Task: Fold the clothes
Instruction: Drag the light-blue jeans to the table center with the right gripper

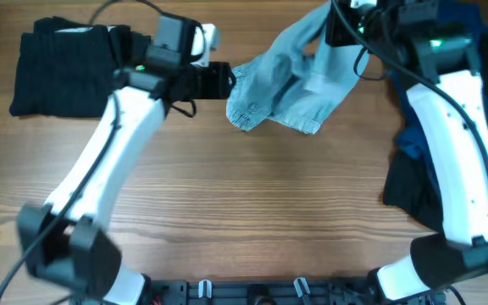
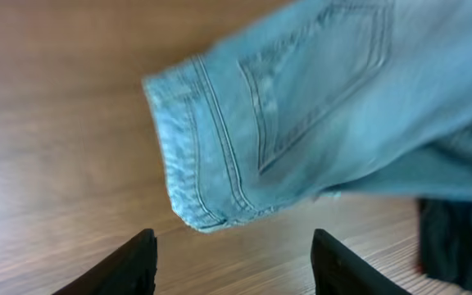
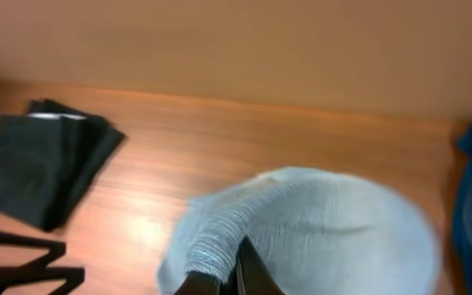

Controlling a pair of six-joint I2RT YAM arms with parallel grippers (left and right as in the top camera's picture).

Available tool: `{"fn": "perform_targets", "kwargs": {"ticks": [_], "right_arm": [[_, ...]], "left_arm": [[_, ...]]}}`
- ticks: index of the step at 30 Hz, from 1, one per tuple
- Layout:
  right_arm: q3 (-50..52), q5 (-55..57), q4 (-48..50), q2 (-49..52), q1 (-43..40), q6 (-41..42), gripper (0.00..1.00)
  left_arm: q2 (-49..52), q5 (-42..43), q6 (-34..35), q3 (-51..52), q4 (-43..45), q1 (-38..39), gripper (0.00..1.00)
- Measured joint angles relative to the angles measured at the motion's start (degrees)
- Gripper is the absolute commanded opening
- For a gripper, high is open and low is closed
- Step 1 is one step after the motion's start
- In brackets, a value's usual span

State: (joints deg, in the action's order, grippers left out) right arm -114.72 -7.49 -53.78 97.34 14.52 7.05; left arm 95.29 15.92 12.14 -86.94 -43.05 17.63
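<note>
Left pincer (image 2: 232, 266) sits about half open with nothing in it. The loose stitched corner (image 2: 197, 205) of the denim shorts (image 2: 326, 98) hangs right in front of it, well off the tabletop (image 1: 252, 212), so the left arm is the nearer one for that grab. The shorts' long axis slants up and away to the right pincer (image 3: 240, 272), which is clamped on the top. Further out are a folded black garment (image 1: 66, 68) and a navy pile (image 1: 415, 140). No labels or writing I can read.

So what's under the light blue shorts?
Bare wooden table shows below the hem of the shorts, and a dark cloth peeks out at one side. Whatever else lies underneath is covered by the denim.
</note>
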Motion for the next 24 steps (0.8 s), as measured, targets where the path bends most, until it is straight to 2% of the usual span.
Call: {"fn": "perform_targets", "kwargs": {"ticks": [6, 11, 17, 24], "right_arm": [[-7.8, -0.1, -6.2, -1.4, 7.9, -2.2, 0.04], [-8.5, -0.2, -12.3, -3.9, 14.4, -2.9, 0.04], [-8.5, -0.3, -18.1, -4.4, 18.4, -6.2, 0.05], [-8.3, -4.8, -22.6, -4.3, 19.8, -24.6, 0.04]], "left_arm": [[-7.8, -0.5, 0.0, -0.2, -1.4, -2.7, 0.62], [-10.1, -1.0, 0.0, -0.2, -3.0, -7.2, 0.66], [-11.2, -1.1, 0.0, -0.2, -3.1, -15.4, 0.69], [-11.2, -0.3, 0.2, -0.2, -3.2, -21.9, 0.62]]}}
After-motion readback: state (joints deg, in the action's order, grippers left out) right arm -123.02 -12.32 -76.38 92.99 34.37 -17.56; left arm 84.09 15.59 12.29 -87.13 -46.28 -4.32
